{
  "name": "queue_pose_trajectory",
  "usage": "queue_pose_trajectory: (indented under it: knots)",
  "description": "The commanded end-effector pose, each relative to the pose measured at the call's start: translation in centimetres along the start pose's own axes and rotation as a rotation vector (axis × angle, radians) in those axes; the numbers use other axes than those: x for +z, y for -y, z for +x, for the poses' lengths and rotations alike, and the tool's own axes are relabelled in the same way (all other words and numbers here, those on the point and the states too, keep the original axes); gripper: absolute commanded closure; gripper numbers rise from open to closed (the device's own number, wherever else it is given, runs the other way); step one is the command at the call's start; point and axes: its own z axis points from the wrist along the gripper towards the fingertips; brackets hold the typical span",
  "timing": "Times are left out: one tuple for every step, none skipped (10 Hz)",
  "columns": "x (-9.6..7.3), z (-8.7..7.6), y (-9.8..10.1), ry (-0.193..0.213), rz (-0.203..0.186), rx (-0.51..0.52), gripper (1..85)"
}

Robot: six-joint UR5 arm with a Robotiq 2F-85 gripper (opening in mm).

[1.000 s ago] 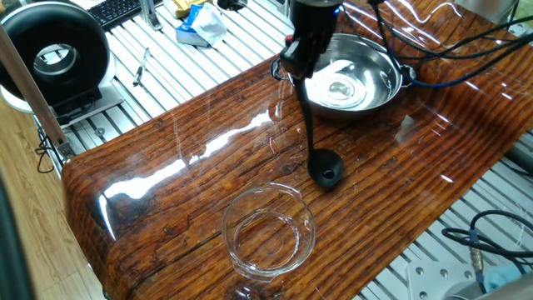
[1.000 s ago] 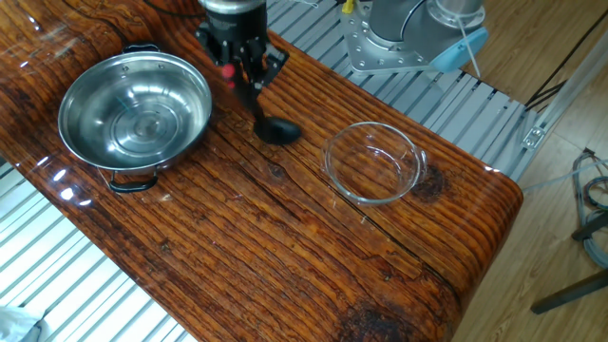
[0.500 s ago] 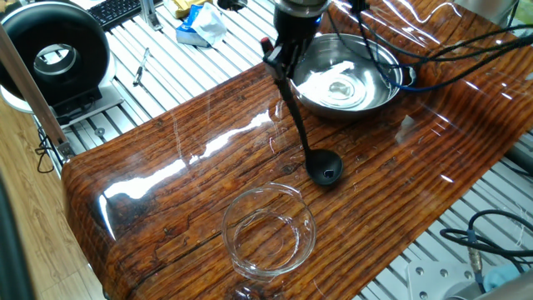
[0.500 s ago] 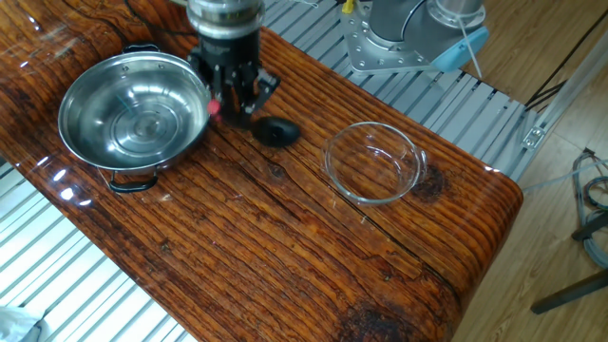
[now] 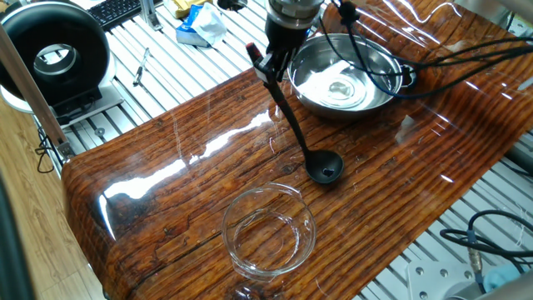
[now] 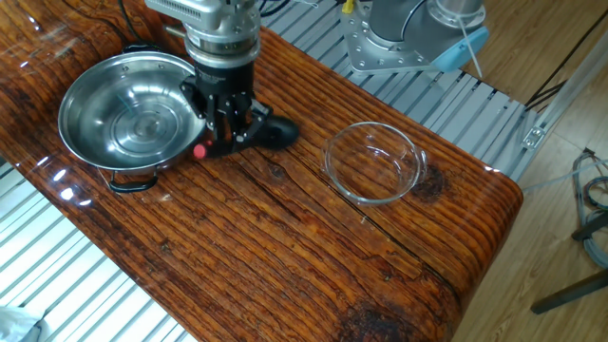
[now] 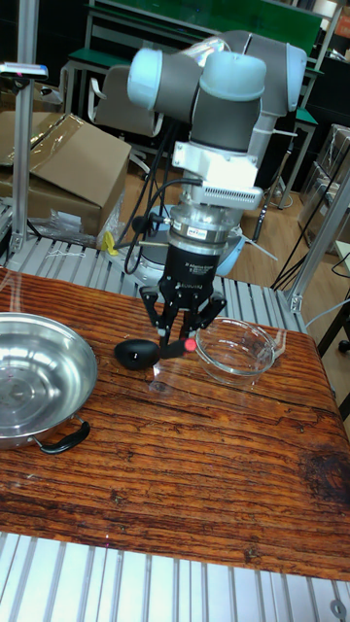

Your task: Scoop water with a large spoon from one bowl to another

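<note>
My gripper (image 5: 271, 65) is shut on the upper handle of the large spoon (image 5: 293, 125), a black ladle tilted low with its red tip (image 6: 199, 150) sticking out beyond the fingers. Its cup (image 5: 325, 169) rests on the wooden table between the two bowls. The steel bowl (image 5: 371, 90) sits just beside the gripper and holds shallow, shiny water (image 5: 340, 87). The clear glass bowl (image 5: 231, 218) stands nearer the table's front end. The gripper (image 6: 224, 131) (image 7: 180, 335) hovers well above the table by the steel bowl's (image 6: 90, 114) rim.
Black and blue cables (image 5: 441, 58) drape over the steel bowl's far side. A black round device (image 5: 54, 54), a keyboard (image 5: 117, 10) and a blue-white cloth (image 5: 200, 25) lie off the table on the slatted bench. The robot base (image 6: 408, 38) stands behind the glass bowl (image 6: 410, 152).
The gripper has moved away from over the steel bowl's edge and lower, tipping the ladle handle from near upright to a shallow slant. The cup has stayed on the table.
</note>
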Motion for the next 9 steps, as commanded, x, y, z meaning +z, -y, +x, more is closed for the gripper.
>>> queue_pose_trajectory:
  knots:
    - [0.67,-0.65,-0.16,0.038,-0.010,-0.004,84.7]
    - [0.69,-0.70,-0.13,0.041,-0.009,-0.005,84.7]
    - [0.73,-0.73,0.01,0.047,-0.006,-0.009,84.7]
    - [0.77,-0.76,0.02,0.050,-0.007,-0.010,84.7]
    - [0.77,-0.74,0.03,0.050,-0.007,-0.010,84.7]
    - [0.79,-0.74,0.09,0.053,-0.006,-0.013,84.7]
    - [0.79,-0.80,0.18,0.054,-0.001,-0.016,84.7]
    - [0.79,-0.80,0.24,0.053,0.002,-0.016,84.7]
    - [0.79,-0.79,0.28,0.053,0.003,-0.018,84.7]
